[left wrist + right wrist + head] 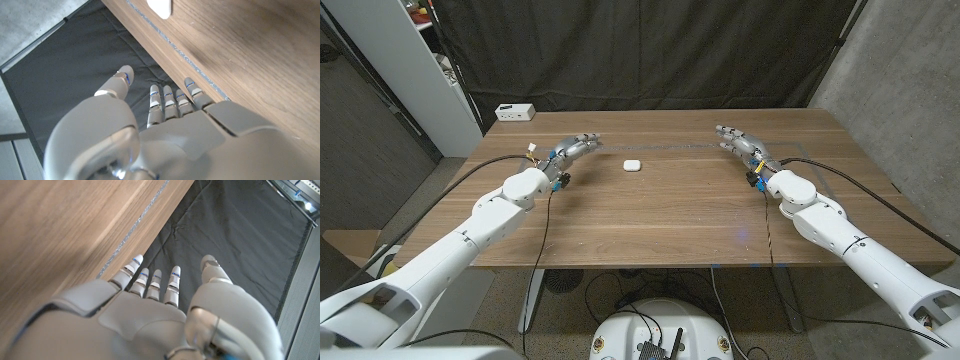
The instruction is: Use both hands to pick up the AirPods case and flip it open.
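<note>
A small white AirPods case [632, 165] lies shut on the wooden table [660, 215], toward the far middle. The same case [160, 7] shows at the edge of the left wrist view. My left hand [572, 150] stands to the case's left, a short way off, fingers stretched out and apart, holding nothing. My right hand [740, 142] stands farther off on the case's right, fingers likewise extended and empty. In the wrist views the left hand [165, 125] and the right hand [155, 310] point toward the table's far edge.
A white box [515, 112] sits on the table's far left corner. A black curtain [650, 50] hangs behind the table. Cables run along both forearms onto the tabletop.
</note>
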